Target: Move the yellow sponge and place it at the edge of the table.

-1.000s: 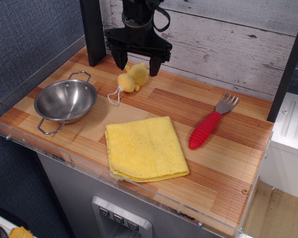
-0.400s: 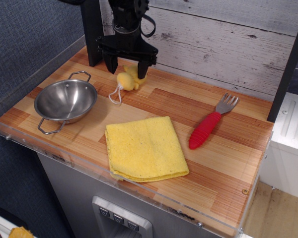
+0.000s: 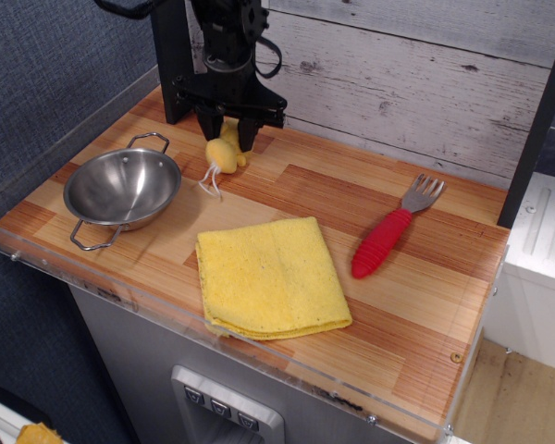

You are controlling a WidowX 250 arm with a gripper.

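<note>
The yellow sponge (image 3: 220,154) is at the back left of the table (image 3: 416,305), between the black fingers of my gripper (image 3: 228,135). Its lower blob shows below the fingertips, its upper part is hidden between them, and its white string loop (image 3: 208,181) hangs down to the wood. The gripper points straight down and its jaws are closed in on the sponge. I cannot tell whether the sponge rests on the table or hangs just above it.
A steel two-handled bowl (image 3: 122,188) stands left of the sponge. A folded yellow cloth (image 3: 270,276) lies near the front edge. A red-handled fork (image 3: 388,231) lies at the right. A black post (image 3: 171,55) and a plank wall stand behind. A clear acrylic rim (image 3: 65,264) runs along the table's edges.
The gripper moved left and down over the sponge and its jaws closed from wide open onto it. The sponge shifted a little to the left with it.
</note>
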